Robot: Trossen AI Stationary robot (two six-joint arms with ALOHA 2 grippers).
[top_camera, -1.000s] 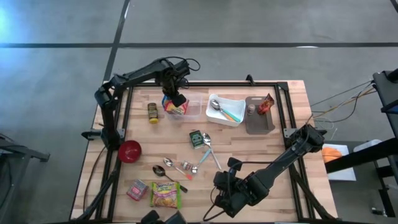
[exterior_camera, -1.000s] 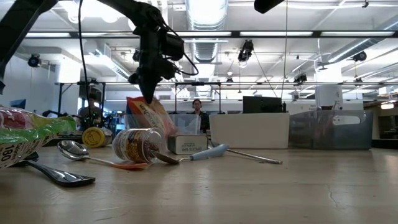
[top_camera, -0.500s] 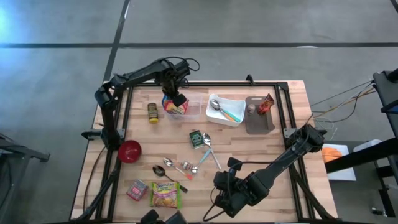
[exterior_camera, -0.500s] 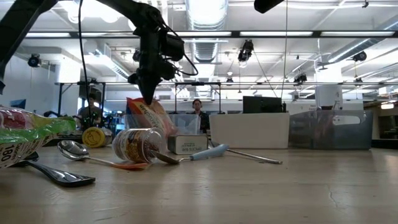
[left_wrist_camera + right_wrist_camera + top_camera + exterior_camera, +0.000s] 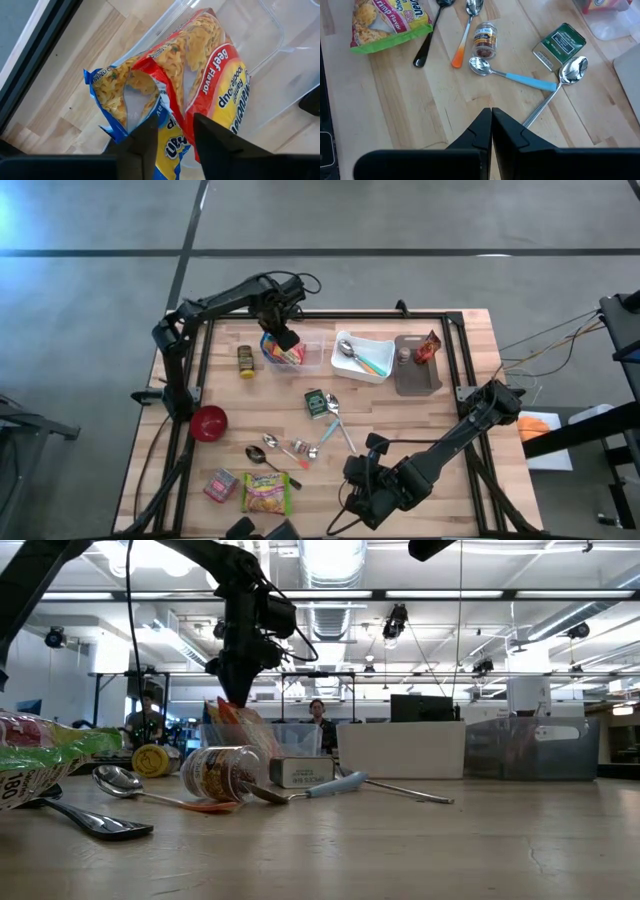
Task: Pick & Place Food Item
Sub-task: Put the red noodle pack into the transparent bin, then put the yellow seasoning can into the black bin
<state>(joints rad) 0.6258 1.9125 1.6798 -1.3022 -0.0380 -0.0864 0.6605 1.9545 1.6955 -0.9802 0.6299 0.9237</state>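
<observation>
Wood-plank surface [image 5: 420, 420] on a black frame, grey concrete floor around it; low view shows an open workshop with ceiling lights and a person seated far back. Left hand [image 5: 285, 340], upper left of centre in high view, fingers parted just above the ramen packet [image 5: 283, 354]. Packet stands in a clear tub [image 5: 312, 356]: red, blue and yellow, noodle print, "Beef Flavor". Right hand [image 5: 362, 492], lower centre, clenched, empty.
</observation>
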